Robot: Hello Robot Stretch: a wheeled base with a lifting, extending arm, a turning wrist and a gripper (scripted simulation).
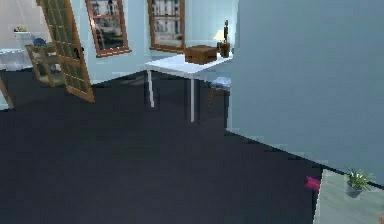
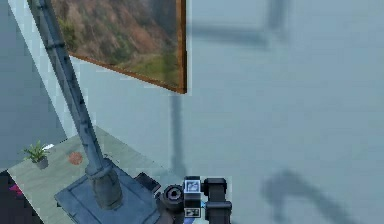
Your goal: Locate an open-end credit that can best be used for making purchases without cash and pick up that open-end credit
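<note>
A landscape painting point(image 2: 120, 40) is hung above. On a low table point(image 2: 60, 178), a lamp pole point(image 2: 75, 110) and a small plant point(image 2: 38, 153) are placed. The gripper point(image 2: 168, 203) is seen near a dark flat thing point(image 2: 148, 182); whether this is the credit card, and whether anything is held, cannot be told.

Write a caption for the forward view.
White table with brown wooden box beyond dark floor; green potted plant at lower right.

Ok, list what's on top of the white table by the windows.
On the white table stands a brown box, with a dark upright object just right of it. The tabletop behind the box is covered by it, so anything small there cannot be seen.
</note>
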